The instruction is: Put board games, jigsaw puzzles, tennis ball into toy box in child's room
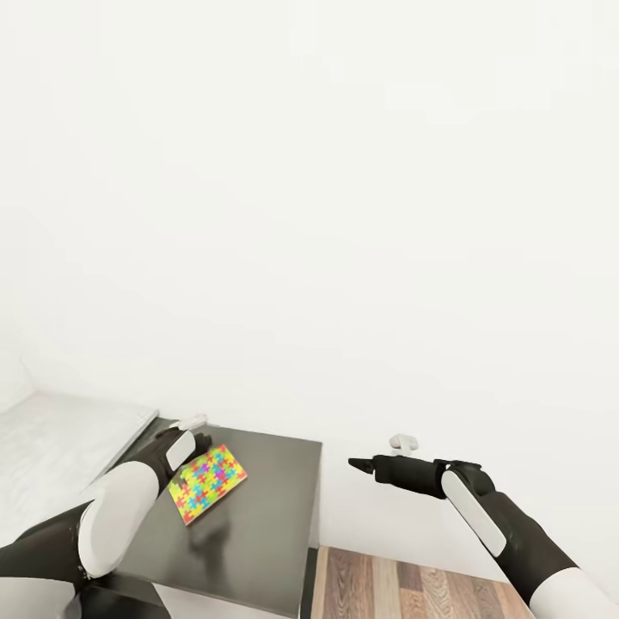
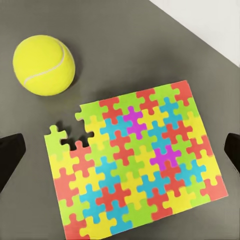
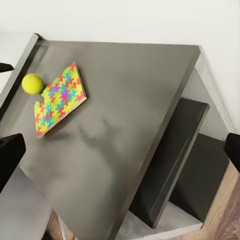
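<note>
One jigsaw puzzle (image 2: 135,162), one tennis ball (image 2: 44,64) on table (image 3: 125,125).

left tool (image 2: 120,150): fingertips cut off at the left wrist view's edges
tennis ball (image 2: 44,64): hidden behind left arm (image 1: 120,507) in head view
surface (image 1: 258,516): near edge partly hidden by left arm

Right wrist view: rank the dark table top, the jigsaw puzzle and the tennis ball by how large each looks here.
1. Dark table top, spanning most of the picture.
2. Jigsaw puzzle, a small patch lying on it.
3. Tennis ball, clearly smallest, beside the puzzle's corner.
</note>
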You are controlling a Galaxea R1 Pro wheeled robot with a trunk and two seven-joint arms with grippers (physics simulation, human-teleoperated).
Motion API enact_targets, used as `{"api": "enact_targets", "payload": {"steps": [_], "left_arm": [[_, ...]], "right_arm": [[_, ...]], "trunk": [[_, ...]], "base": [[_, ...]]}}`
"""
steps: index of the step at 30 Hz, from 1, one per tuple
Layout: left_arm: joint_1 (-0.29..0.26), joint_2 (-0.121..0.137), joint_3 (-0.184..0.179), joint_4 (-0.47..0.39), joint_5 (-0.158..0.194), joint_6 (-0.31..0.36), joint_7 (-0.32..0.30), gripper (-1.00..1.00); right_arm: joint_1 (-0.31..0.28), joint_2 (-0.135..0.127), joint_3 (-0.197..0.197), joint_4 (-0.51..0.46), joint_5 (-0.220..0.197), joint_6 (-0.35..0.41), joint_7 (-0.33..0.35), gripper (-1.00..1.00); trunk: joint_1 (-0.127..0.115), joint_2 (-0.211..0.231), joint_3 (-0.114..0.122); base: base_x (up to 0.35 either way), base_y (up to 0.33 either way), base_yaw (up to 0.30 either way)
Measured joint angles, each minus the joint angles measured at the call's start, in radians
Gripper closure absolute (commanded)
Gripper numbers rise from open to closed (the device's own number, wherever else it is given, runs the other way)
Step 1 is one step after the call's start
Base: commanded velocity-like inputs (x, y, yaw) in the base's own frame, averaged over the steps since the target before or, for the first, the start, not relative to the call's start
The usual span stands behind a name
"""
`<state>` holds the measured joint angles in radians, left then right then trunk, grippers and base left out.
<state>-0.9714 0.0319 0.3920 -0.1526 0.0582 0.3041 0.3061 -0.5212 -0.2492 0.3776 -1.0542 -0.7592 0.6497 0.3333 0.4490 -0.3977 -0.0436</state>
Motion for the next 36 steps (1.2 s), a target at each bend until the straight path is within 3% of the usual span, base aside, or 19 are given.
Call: {"api": "enact_targets", "payload": {"steps": [15, 32, 36], "left_arm": [[0.004, 0.000, 0.000, -0.001, 0.000, -0.002, 0.000, -1.00], [0.006, -0.007, -0.001, -0.001, 0.000, -0.002, 0.000, -1.00], [0.011, -0.008, -0.018, -0.001, 0.000, -0.002, 0.000, -1.00]], "right_arm": [[0.000, 0.000, 0.001, -0.001, 0.000, 0.000, 0.000, -1.00], [0.000, 0.000, 0.000, 0.000, 0.000, 0.000, 0.000, -1.00], [0.000, -0.001, 0.000, 0.000, 0.000, 0.000, 0.000, -1.00]], "trunk": [[0.000, 0.000, 0.000], [0.000, 0.000, 0.000], [0.000, 0.000, 0.000]], "base": [[0.069, 0.015, 0.117], [0.085, -0.041, 0.010], [0.003, -0.002, 0.000]]}}
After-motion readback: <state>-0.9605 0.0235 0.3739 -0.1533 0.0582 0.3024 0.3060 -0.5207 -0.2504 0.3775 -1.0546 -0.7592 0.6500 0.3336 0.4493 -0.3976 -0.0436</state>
